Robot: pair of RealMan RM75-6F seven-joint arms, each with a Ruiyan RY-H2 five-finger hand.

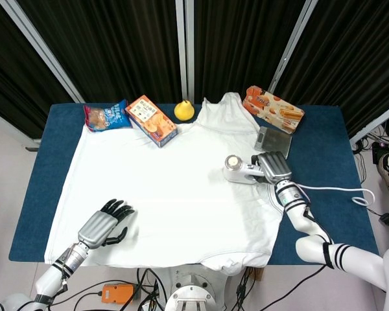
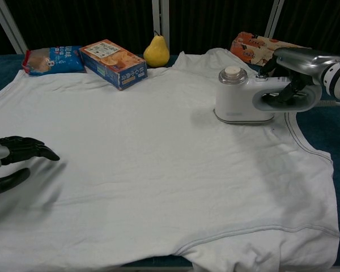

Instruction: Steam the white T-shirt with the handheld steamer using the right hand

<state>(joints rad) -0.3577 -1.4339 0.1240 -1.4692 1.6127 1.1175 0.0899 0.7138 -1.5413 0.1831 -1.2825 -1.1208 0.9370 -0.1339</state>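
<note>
The white T-shirt [image 1: 168, 181] [image 2: 147, 164] lies spread flat across the blue table. The white handheld steamer [image 1: 238, 170] [image 2: 243, 99] stands on the shirt near its right edge. My right hand [image 1: 273, 167] [image 2: 292, 68] grips the steamer's handle from the right. A white cord [image 1: 330, 191] trails from it toward the table's right side. My left hand [image 1: 107, 222] [image 2: 14, 158] rests on the shirt's lower left part, fingers apart and holding nothing.
Along the back edge sit a blue snack bag [image 1: 107, 116], an orange box [image 1: 152, 120], a yellow pear [image 1: 184, 110] and an orange biscuit pack [image 1: 273, 109]. A grey flat scale [image 1: 273, 141] lies just behind the steamer.
</note>
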